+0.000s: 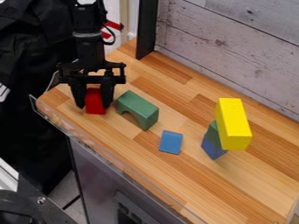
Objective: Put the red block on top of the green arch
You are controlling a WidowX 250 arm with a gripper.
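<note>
we have the claw (pixel 93 106) clamped on the red block (pixel 95 101), which sits low between its two sides; whether it is clear of the table (pixel 125 175), we can't tell. just beside the claw stands the green arch (pixel 137 106), its top bare. so the grasp looks done; lifting, placing and letting go remain. farther from the claw we see a small blue block (pixel 171 142), then a yellow block (pixel 234 124).

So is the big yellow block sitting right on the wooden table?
No, the yellow block is up on a green piece, with a blue piece under that.
</note>
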